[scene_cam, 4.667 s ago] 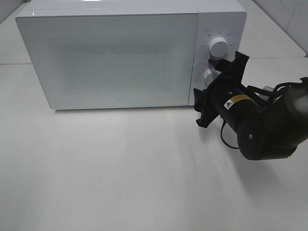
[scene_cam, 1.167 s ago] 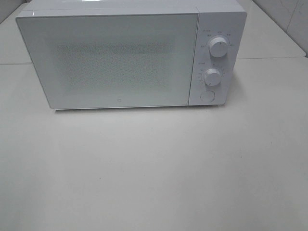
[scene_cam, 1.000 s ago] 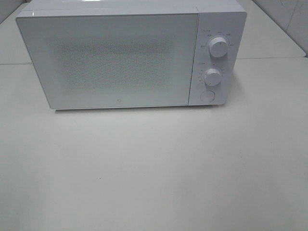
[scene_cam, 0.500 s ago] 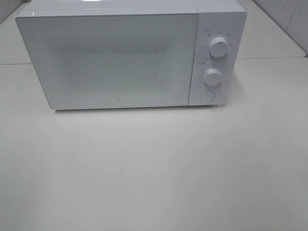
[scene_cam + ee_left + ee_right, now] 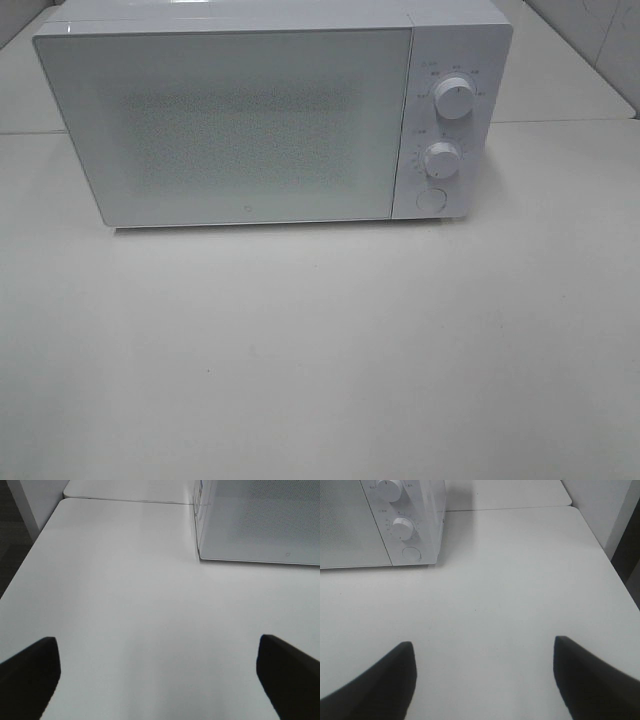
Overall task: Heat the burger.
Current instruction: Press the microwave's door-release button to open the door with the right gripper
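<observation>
The burger is out of view; nothing of it shows through the frosted door. A white microwave [image 5: 270, 120] stands at the back of the table with its door [image 5: 230, 125] shut and two knobs and a round button on its right panel. Neither arm shows in the exterior view. In the left wrist view my left gripper [image 5: 157, 672] is open over bare table, the microwave's left front corner [image 5: 200, 555] ahead of it. In the right wrist view my right gripper [image 5: 482, 677] is open over bare table, with the microwave's control panel [image 5: 402, 527] further off.
The white table [image 5: 320, 350] spreads in front of the microwave. Its left edge [image 5: 30, 555] drops to a dark floor. Its right edge [image 5: 607, 560] lies close to the right arm. A second table abuts behind.
Over the last second nothing has visibly changed. Earlier, the right arm was at the microwave's lower knob; it has since withdrawn out of the exterior view.
</observation>
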Robot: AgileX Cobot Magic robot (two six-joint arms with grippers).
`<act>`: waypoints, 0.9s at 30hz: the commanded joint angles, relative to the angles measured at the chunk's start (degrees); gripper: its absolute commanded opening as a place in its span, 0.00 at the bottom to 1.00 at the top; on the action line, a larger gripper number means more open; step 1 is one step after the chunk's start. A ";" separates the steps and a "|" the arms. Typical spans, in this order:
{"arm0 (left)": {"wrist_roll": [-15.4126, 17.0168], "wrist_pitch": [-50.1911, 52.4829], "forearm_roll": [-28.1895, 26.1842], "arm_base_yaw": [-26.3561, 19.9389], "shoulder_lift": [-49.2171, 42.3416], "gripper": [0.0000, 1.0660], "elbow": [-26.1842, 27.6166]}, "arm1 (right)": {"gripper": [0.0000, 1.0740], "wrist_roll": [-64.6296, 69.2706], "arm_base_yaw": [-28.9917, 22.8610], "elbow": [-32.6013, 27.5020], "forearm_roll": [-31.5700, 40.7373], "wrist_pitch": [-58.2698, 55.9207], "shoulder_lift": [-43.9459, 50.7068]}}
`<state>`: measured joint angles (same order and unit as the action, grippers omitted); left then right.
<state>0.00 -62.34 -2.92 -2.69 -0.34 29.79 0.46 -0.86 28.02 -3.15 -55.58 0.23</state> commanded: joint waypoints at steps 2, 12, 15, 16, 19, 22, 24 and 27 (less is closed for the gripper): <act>0.00 0.92 0.17 -0.11 -0.23 0.94 -0.23 | 0.70 0.74 0.11 -0.06 -0.29 0.40 1.72; 0.00 0.92 0.17 -0.11 -0.23 0.94 -0.23 | 0.70 0.74 0.11 -0.06 -0.34 0.40 1.72; 0.00 0.92 0.17 -0.11 -0.23 0.94 -0.23 | 0.70 0.80 0.11 -0.06 -0.34 0.40 1.72; 0.00 0.92 0.17 -0.11 -0.23 0.94 -0.23 | 0.70 0.80 0.11 -0.06 -0.34 0.40 1.72; 0.00 0.92 0.17 -0.11 -0.23 0.94 -0.23 | 0.70 0.80 0.11 -0.06 -0.34 0.40 1.72; 0.00 0.92 0.17 -0.11 -0.23 0.94 -0.23 | 0.70 0.74 0.11 -0.06 -0.34 0.40 1.66; 0.00 0.92 0.17 -0.11 -0.23 0.94 -0.23 | 0.70 0.74 0.11 -0.06 -0.34 0.40 1.66; 0.00 0.92 0.17 -0.11 -0.23 0.94 -0.23 | 0.70 0.74 0.11 0.00 -0.34 0.46 1.60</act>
<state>0.00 -62.34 -2.92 -2.69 -0.34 29.79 0.97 -0.86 28.02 -3.44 -55.58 0.23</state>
